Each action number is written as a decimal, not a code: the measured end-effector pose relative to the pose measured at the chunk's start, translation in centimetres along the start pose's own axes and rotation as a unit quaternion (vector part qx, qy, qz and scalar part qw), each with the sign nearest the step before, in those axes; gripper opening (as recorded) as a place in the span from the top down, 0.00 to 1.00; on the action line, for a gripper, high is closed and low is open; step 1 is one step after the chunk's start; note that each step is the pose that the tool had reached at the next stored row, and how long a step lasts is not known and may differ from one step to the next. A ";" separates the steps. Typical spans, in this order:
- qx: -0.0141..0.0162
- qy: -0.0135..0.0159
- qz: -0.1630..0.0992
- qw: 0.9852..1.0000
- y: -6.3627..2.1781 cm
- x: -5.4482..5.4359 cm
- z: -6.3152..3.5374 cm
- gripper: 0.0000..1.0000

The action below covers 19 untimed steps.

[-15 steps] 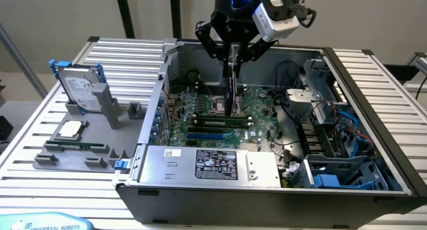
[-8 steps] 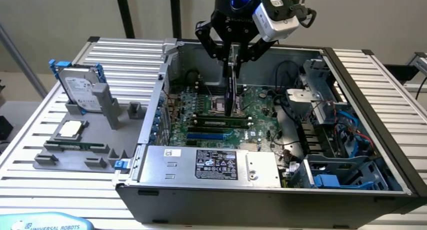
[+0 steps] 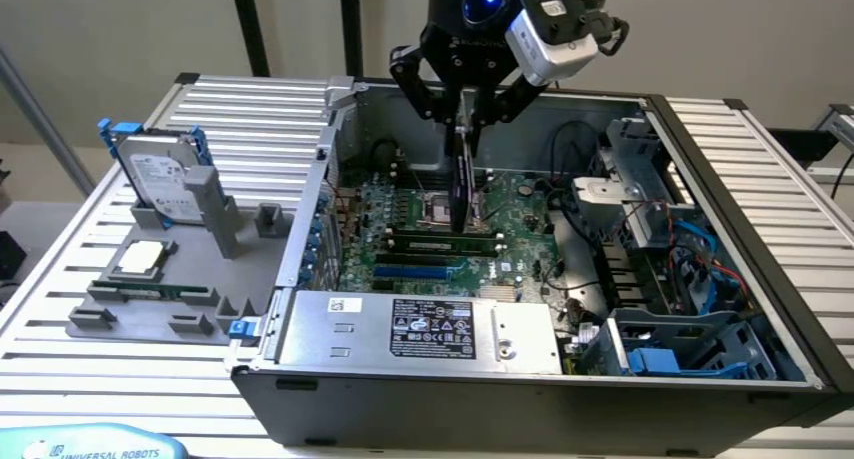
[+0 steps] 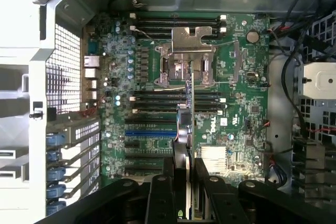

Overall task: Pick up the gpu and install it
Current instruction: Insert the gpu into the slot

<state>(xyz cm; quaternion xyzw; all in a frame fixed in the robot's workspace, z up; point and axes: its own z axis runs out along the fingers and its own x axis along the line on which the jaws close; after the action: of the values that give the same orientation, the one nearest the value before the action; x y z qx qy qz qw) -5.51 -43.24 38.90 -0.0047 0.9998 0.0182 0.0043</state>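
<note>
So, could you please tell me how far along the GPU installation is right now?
Done: the gpu is picked up, with the gripper shut on it. In hand: the card hangs on edge over the motherboard inside the open computer case. Left: it does not look seated in any slot yet, and the blue slot is bare.

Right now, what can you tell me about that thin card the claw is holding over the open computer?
The gpu is a thin, flat, dark card, seen edge-on. It hangs on edge, long side about level, clamped at its upper edge by the gripper. Its lower edge reaches down inside the open computer case, over the middle of the green motherboard. Whether it touches the board cannot be told.
</note>
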 end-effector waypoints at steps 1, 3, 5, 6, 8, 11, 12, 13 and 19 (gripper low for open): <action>0.000 0.000 -0.009 1.000 0.00 0.0 0.05 0.73; 0.000 0.001 -0.027 1.000 0.00 0.0 0.16 0.73; 0.000 0.002 -0.045 0.999 -0.01 0.0 0.25 0.73; 0.000 0.002 -0.055 0.998 -0.01 0.0 0.30 0.73; -0.001 0.002 -0.073 0.997 -0.01 0.0 0.40 0.73; -0.001 0.003 -0.099 0.995 -0.02 0.0 0.54 0.73; -0.001 0.003 -0.109 0.994 -0.02 0.0 0.59 0.73; -0.001 0.003 -0.118 0.993 -0.02 0.0 0.64 0.73; -0.001 0.004 -0.172 0.985 -0.04 0.0 0.94 0.73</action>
<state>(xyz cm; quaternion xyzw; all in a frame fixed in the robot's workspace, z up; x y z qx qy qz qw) -5.51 -43.24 37.96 -0.1768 0.9841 0.0187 0.0032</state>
